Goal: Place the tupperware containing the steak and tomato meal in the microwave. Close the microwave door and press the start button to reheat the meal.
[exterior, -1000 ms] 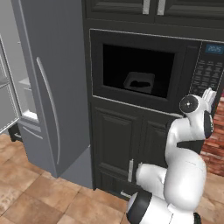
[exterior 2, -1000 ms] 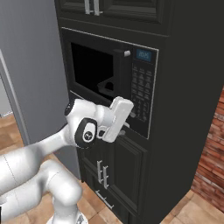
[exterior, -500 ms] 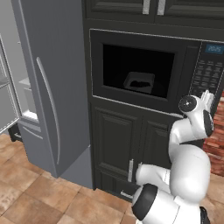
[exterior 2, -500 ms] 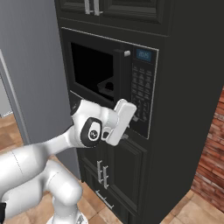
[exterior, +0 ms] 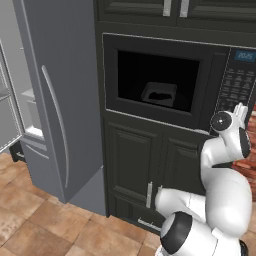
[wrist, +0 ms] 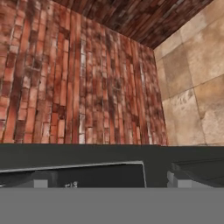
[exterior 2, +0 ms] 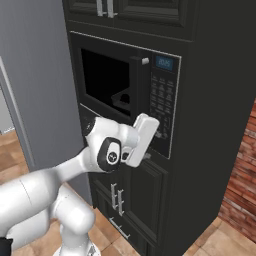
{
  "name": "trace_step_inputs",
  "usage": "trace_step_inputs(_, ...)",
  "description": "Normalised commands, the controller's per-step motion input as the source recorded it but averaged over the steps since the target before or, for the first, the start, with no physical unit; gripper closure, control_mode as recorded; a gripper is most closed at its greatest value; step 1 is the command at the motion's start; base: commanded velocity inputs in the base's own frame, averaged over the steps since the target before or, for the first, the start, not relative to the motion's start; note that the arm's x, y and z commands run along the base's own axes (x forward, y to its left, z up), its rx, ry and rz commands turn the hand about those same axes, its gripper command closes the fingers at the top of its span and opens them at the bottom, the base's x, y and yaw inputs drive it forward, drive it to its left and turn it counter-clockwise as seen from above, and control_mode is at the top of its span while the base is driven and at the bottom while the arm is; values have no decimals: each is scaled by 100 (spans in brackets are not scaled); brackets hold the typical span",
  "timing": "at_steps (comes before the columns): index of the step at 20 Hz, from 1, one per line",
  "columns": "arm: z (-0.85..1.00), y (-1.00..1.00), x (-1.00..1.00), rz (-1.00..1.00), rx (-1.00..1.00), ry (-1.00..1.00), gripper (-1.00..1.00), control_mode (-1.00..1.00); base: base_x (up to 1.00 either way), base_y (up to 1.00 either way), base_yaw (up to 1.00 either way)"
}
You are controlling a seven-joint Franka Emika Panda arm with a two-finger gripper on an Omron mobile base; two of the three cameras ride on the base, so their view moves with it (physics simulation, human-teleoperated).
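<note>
Tupperware (exterior: 159, 94) sat inside the microwave (exterior: 172, 82), visible through the dark window of the microwave door (exterior: 156, 81) as a pale shallow box on the cavity floor; we could not make out the steak and tomato meal within it. In the left base view the door appeared shut flush with the cabinet front. We therefore judged the first two steps complete: the container was placed and the door was closed. Pressing the start button remained.

The keypad panel (exterior 2: 159, 110) stood to the right of the window, beneath the blue digital display (exterior 2: 164, 62). In the right base view we saw the gripper (exterior 2: 146, 155) held at the lower part of this panel, just beside or touching it; contact could not be confirmed. We could not identify which key was the start button at this resolution.

The hand view looked past the microwave toward a brick wall (wrist: 74, 78) and a tiled floor (wrist: 197, 83), with the fingertips (wrist: 177, 178) low in the picture. We could not tell how far apart the jaws stood, and we saw nothing held between them.
</note>
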Motion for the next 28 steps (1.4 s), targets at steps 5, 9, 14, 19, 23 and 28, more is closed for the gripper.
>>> trace_step_inputs(5,-41,0,44,0,0,0,-100,-100,0,0,0)
trace_step_inputs(9,-27,0,34,0,0,0,-100,-100,0,0,0)
trace_step_inputs(14,-19,0,27,0,0,-3,-100,-100,0,0,0)
trace_step_inputs(19,-47,0,24,0,0,0,-100,-100,0,0,0)
trace_step_inputs(23,-34,-6,19,0,0,-3,-100,-100,0,0,0)
trace_step_inputs(28,-43,-4,6,0,0,-3,-100,-100,0,0,0)
